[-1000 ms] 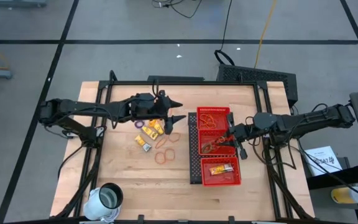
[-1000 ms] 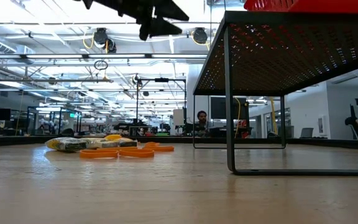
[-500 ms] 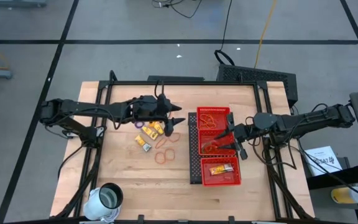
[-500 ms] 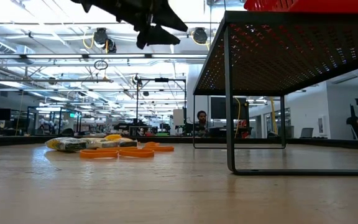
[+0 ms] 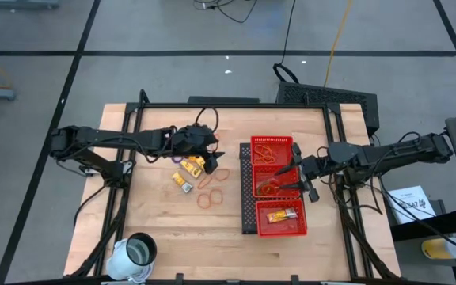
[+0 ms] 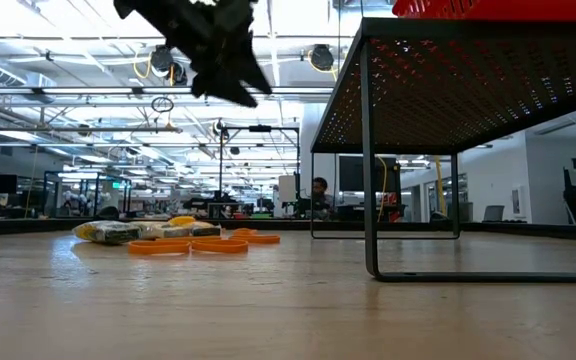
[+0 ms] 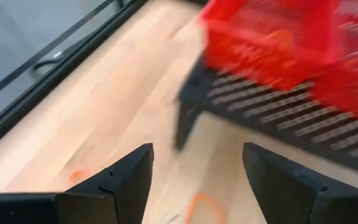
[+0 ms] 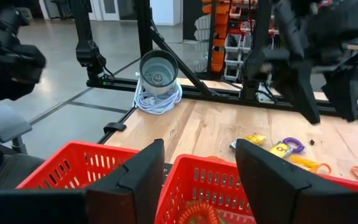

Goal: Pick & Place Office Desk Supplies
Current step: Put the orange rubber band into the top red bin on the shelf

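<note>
Supplies (image 5: 200,176): loose cluster of bands, packets and a purple clip on the tabletop (image 5: 165,229), just left of the tray (image 5: 248,190); more already lie in the tray compartments.
Near compartment: holds one yellow packet (image 5: 282,215).
Middle compartment: holds coiled bands (image 5: 269,187); right tool (image 5: 297,176) hangs over its right edge, fingers apart, nothing between them.
Far compartment: holds further bands (image 5: 269,150).
Left tool (image 5: 210,154): above the far end of the loose cluster, fingers (image 7: 120,180) well apart, holding nothing.
Cup (image 5: 137,252): stands at the near left corner, well clear of both arms.
Risk 1, thin bands: a band lying flat on wood gives the fingers little to close on; the tool may shut on air or scrape the tabletop if it goes too low.
Risk 2, crowding: bands (image 5: 209,199) and packets (image 5: 187,184) lie touching or overlapping; closing on one may drag or flick a neighbour away.
Risk 3, snagging: a band may catch on a finger and fail to drop when released over the tray, or spring out over the rim.
Risk 4, tray contact: the right tool is close to the mesh wall; a sideways move could nudge the raised tray.
Risk 5, arm conflict: both tools work near the tray; a transfer from the left may cross the right tool's space.
Writing: none legible; packet print is too small to read.
</note>
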